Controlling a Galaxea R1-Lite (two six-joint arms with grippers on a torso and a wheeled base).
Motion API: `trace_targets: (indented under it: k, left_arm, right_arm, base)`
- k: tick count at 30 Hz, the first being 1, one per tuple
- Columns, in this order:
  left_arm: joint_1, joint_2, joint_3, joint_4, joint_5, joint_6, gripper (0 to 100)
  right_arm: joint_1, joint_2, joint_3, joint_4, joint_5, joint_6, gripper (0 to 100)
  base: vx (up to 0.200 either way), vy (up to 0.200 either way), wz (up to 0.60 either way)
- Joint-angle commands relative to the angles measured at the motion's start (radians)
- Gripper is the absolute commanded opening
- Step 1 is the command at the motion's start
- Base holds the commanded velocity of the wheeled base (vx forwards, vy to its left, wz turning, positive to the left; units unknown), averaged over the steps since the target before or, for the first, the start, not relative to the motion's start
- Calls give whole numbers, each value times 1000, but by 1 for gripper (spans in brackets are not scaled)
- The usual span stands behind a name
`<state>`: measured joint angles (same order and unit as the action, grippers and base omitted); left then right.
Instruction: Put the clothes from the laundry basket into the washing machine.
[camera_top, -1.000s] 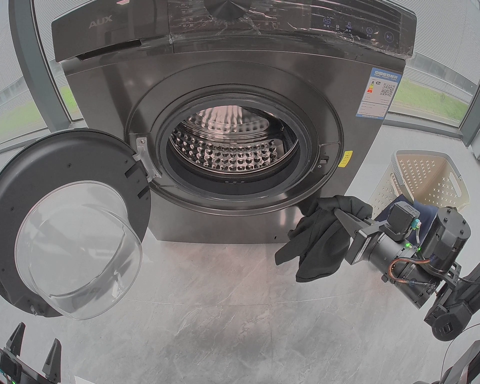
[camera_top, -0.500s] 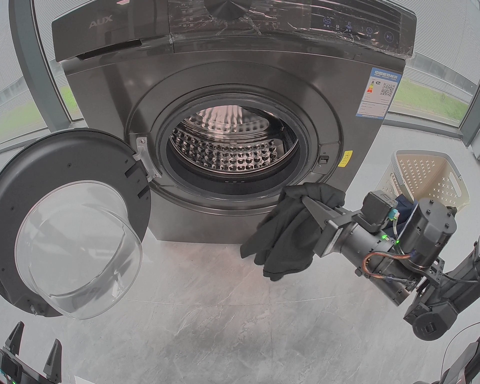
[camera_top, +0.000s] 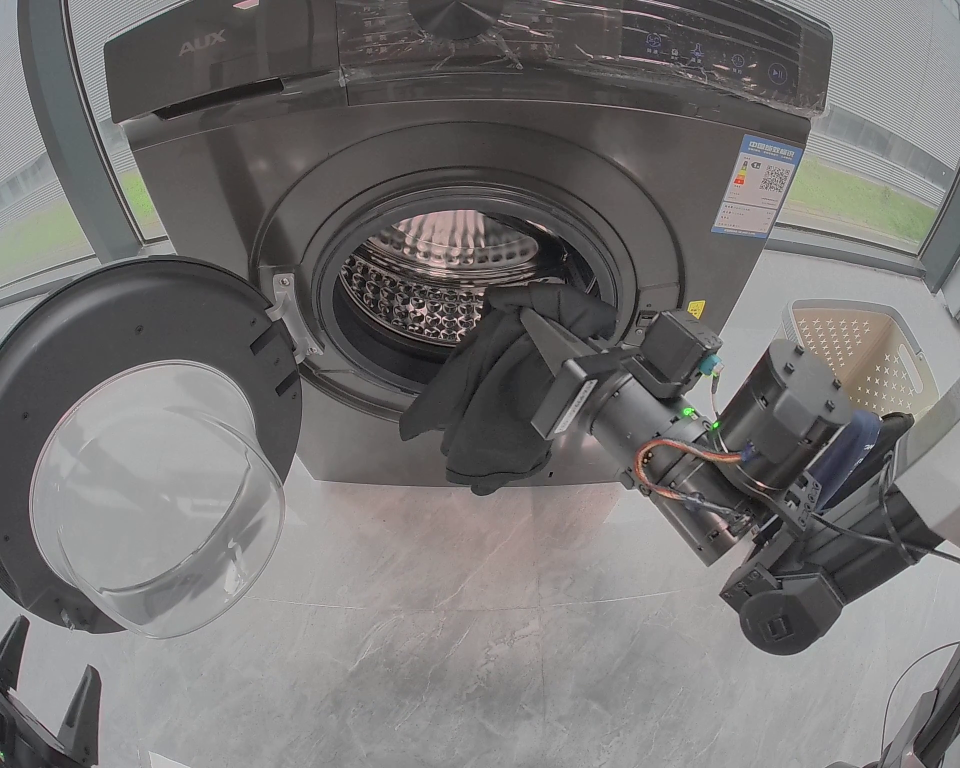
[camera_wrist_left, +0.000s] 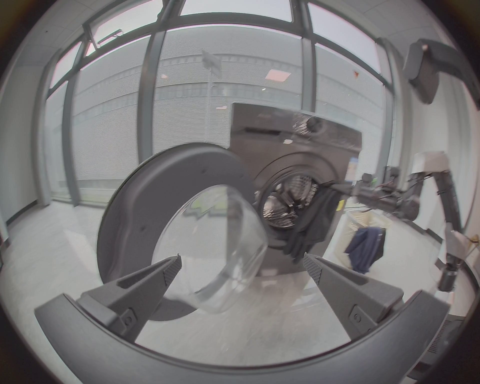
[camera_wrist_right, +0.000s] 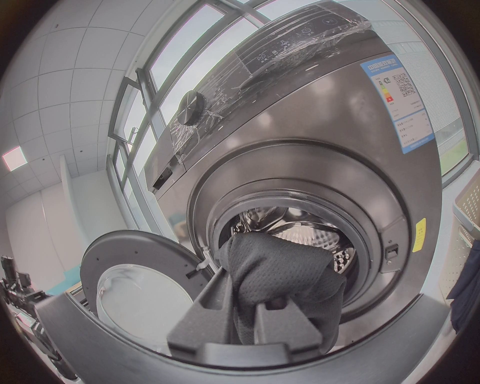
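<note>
**Right arm.** The right pincer (camera_top: 535, 325) had its two black wedge-shaped fingers pinching a black garment (camera_top: 490, 400). It stood at the lower right rim of the round port of the washing machine (camera_top: 220, 190). In the right wrist view I noted the cloth as a fine-meshed knit. Its top was bunched over the fingertips and lay across the port's rim, in front of the drum (camera_top: 440, 290). The rest hung in loose folds down the machine's smooth dark-grey front.

**Machine.** The drum was bright steel, embossed with rows of small domes. The door (camera_top: 130, 320), a dark round frame around a clear, bulging bowl, stood swung wide to the left.

**Basket.** To the right of the machine sat the laundry basket (camera_top: 860, 345), made of cream plastic with perforated walls. A dark blue garment (camera_top: 850, 445) was draped over its rim.

**Left arm.** I saw the left pincer (camera_top: 45, 690) low at the left, above the pale marbled floor (camera_top: 450, 620). Its ribbed fingers were spread and gripped nothing.
</note>
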<state>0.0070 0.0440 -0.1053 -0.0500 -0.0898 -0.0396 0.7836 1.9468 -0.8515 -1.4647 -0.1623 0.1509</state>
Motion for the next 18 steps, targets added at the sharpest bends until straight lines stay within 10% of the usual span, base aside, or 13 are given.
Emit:
trace_targets:
  k: [1,2,6,11,18]
  left_arm:
    - [18,203,-119,-27,-249,38,100]
    - [19,307,-119,-34,-335,50,100]
    - [-9,596,-116,-191,-418,95,100]
    - [-194,919,-119,-485,-423,87,100]
    - [-397,1185,-174,-617,-421,78,100]
  right_arm:
    - [3,93,-130,-2,0,-5,0]
    - [3,95,-130,0,4,-7,0]
    - [-6,101,-127,1,10,-7,0]
    - [-18,129,-132,-5,29,-7,0]
    - [-6,121,-129,-16,24,-5,0]
  base:
    - [0,0,0]
    - [0,0,0]
    - [0,0,0]
    - [0,0,0]
    - [0,0,0]
